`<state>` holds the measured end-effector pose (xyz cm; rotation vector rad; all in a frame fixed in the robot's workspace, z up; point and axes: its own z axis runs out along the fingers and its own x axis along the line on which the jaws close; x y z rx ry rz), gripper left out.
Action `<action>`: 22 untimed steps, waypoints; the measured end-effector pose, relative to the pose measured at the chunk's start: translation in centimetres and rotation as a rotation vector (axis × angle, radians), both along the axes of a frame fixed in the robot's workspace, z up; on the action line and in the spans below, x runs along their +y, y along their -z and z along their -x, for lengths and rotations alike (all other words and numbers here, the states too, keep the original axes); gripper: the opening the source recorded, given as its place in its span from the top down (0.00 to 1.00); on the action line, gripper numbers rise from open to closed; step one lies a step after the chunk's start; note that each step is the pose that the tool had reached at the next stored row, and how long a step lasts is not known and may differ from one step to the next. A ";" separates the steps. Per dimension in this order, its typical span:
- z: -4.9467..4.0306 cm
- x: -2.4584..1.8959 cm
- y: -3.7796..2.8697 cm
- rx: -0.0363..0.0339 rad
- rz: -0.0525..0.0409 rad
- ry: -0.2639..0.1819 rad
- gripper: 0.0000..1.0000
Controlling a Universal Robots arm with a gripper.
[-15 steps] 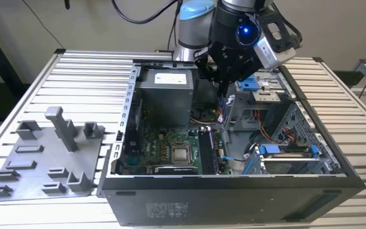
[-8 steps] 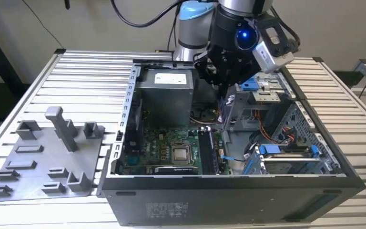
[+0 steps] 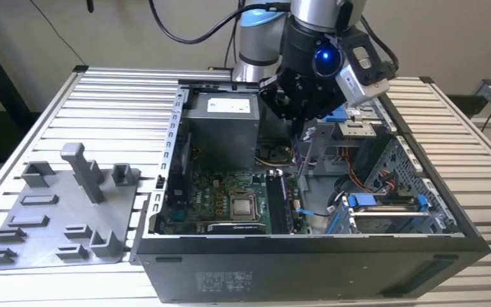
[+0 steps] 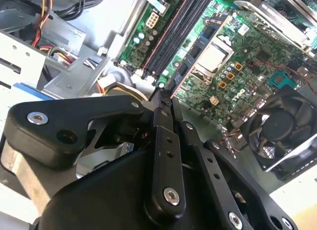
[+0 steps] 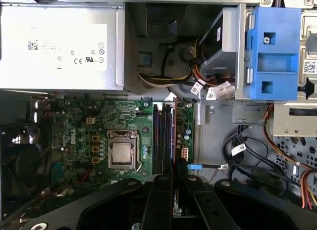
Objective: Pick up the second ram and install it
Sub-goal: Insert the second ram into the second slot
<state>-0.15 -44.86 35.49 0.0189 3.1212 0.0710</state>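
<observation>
Gripper (image 4: 161, 97): fingers drawn narrow, pinched on the second ram (image 4: 197, 49); black linkage bars sit nearest the lens in both wrist views.
Second ram: held on edge between the fingertips. In the second wrist view it runs away from them, with dark chips on its face and a coppery strip along one long edge.
Height: in the exterior view the gripper hangs over the open case, well above the board; the stick is not seated.
Alignment: the stick lies parallel to the memory slots (image 5: 162, 141), roughly over them.
Fixture plate (image 3: 58, 216): grey with upright pegs, flat on the bench (image 3: 117, 89) along its edge at the exterior view's left, just beside the case.
Case (image 3: 314, 272): dark tower laid on its side, open side up, reaching the bench's near edge.
Power supply (image 5: 59, 47): grey box with a white label, against the case's far wall.
Motherboard (image 5: 74, 121): green, on the case floor.
Processor socket (image 5: 121, 153): filled by a silver chip, between the cooling fan (image 4: 277, 126) and the memory slots.
Arm (image 3: 314, 19): silver tube coming down over the case's far wall, with black cables looping off it.
Blue drive bracket (image 5: 272, 47): on a grey metal cage at the case's side toward the exterior view's right, with bundled wires beside it.
</observation>
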 end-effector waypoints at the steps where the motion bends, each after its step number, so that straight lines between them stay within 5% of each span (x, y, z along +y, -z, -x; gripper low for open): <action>1: 0.00 0.00 0.11 0.0000 0.0007 0.000 0.86; 11: 0.00 0.00 0.77 -0.0022 0.0029 0.000 0.86; 22: 0.07 -0.11 2.20 -0.0030 0.0044 0.000 0.86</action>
